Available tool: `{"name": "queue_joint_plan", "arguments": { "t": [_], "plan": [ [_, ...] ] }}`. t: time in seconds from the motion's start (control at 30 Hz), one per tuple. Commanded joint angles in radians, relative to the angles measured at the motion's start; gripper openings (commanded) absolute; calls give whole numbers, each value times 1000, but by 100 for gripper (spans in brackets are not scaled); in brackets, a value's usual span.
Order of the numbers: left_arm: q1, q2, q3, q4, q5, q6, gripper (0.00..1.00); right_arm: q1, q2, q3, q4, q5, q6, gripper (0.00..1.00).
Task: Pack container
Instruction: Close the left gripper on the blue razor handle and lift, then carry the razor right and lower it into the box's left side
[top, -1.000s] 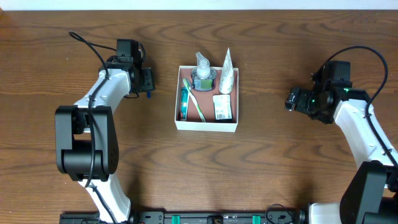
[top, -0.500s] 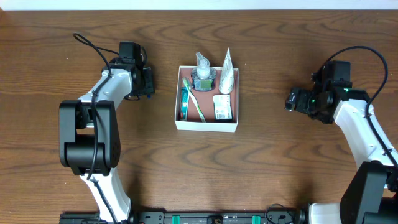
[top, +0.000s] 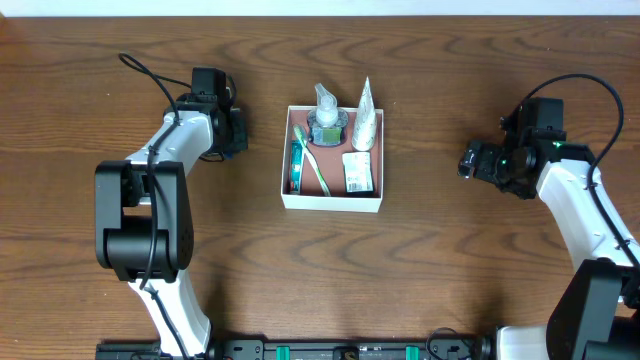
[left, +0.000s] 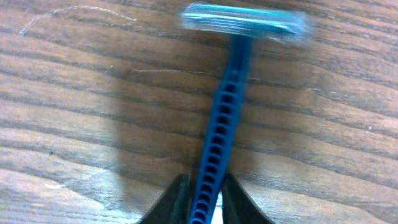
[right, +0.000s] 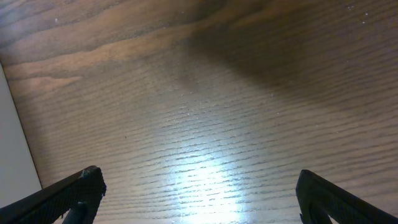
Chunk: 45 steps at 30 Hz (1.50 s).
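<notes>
Since a second ago the left arm has swung its shoulder a little toward the table's middle, and its left gripper has sunk slightly nearer the table; the right arm has kept its place.

From overhead, the square shallow white-walled container with a reddish-brown inside sits at the middle of the brown wooden table. It holds a clear pump bottle with a green label, a white squeeze tube, a green and white toothbrush and a small white printed packet. The left gripper is just beside the container's left wall, apart from it. The right gripper is well apart on the other side. From this height neither pair of jaws can be read.

At the left wrist, the jaws are narrow, pinching the lower handle of a blue plastic disposable razor. Its pale blue head points away from the fingers over bare wood. Whether it touches the table I cannot tell.

At the right wrist, the black fingertips stand wide, with only wood grain between them.
</notes>
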Motion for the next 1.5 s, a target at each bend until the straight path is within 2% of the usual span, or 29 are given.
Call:
{"name": "queue_joint_plan", "arguments": {
  "t": [0.0,0.1,0.33,0.6,0.8,0.9,1.13,1.47],
  "plan": [
    [2,19,16,-5,-8,1,10,-2,5,-4,0,3,-13,99],
    [2,19,16,-5,-8,-3,6,-2,5,-4,0,3,-13,99],
    [2,-13,30,-23,21,-29,6,-2,5,-4,0,3,-13,99],
    [2,-149,163,-211,80,-28,6,-2,5,-4,0,3,-13,99],
    [-13,-297,167,-333,86,-29,6,-2,5,-4,0,3,-13,99],
    [-37,-354,167,-403,139,-31,6,-2,5,-4,0,3,-13,99],
    [-123,-394,166,-536,174,-182,6,-2,5,-4,0,3,-13,99],
    [-270,-393,158,-531,177,-277,5,-2,5,-4,0,3,-13,99]
  ]
}}
